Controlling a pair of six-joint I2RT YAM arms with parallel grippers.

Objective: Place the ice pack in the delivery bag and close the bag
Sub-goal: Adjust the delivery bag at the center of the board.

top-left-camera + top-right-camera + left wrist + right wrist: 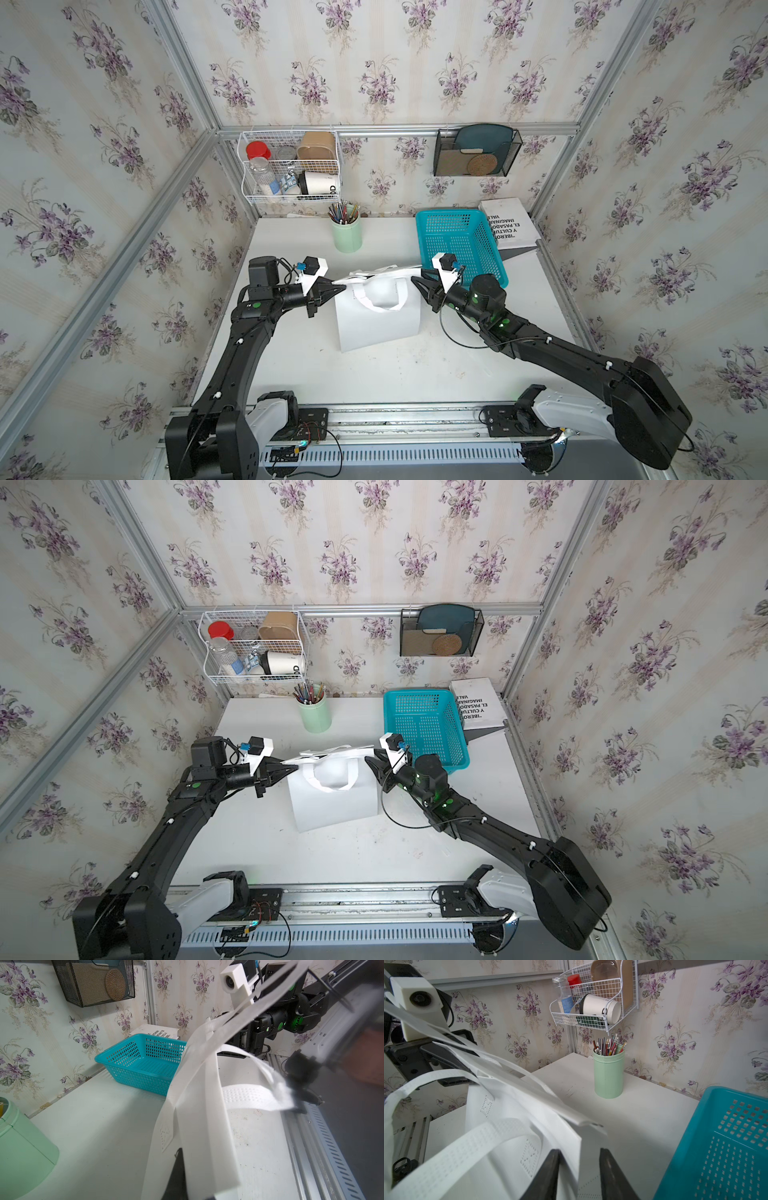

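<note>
Here's the delivery bag, standing upright on the table squarely between the two hands, and both are working its top edge. The left gripper is pinched tight on the rim corner nearest to it, which I judge is there to anchor that side so the mouth can be pulled shut. Opposite it, the right gripper has its jaws part way apart with the other end of the rim lying between them. From the right wrist view the fabric sits in the gap, touching one finger at most, so that's a grip being let go. One loop handle flops down the face of the bag below both hands, out of the way of the opening. The mouth looks flattened, and no silver lining shows. And the ice pack? It's not in any view. The turquoise basket just behind the right gripper looks empty. My read: this is the closing step, with the ice pack already in the bag. The risk is the thin rim slipping out before the right jaws seat again.
</note>
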